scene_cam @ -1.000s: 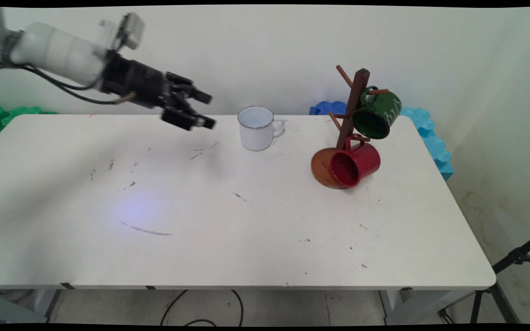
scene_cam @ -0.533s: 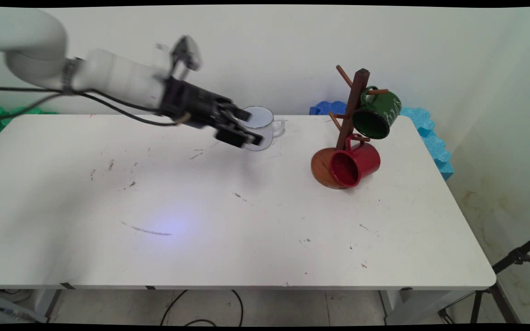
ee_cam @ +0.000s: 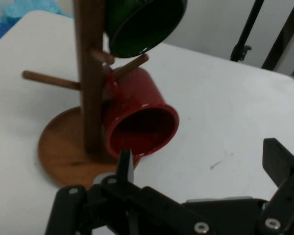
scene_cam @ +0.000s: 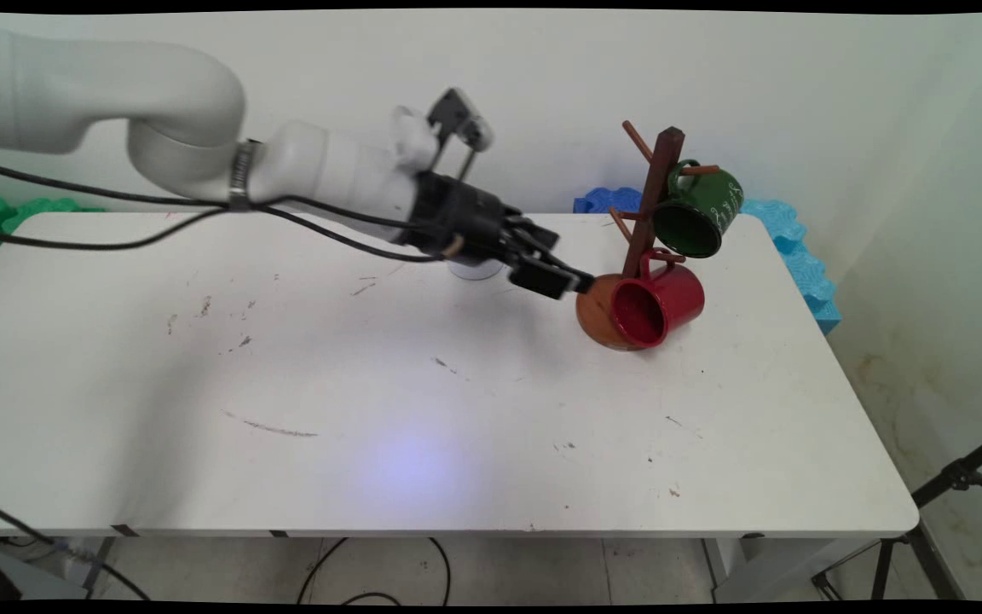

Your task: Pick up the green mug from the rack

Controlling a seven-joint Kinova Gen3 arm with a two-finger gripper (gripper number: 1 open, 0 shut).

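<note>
Open claw (scene_cam: 574,277) faces red mug (scene_cam: 657,303), mouth tilted toward it.

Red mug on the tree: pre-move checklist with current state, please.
1. Gripper open and empty: ok.
2. Red mug hangs by its handle on a low peg of the mug tree: ok.
3. Fingers clear of the mug, no contact: ok in the hand view.
4. Green mug hangs on a peg right above the red one, little room overhead: not ok.
5. White mug clear of the arm: cannot tell, mostly hidden behind the wrist.
</note>
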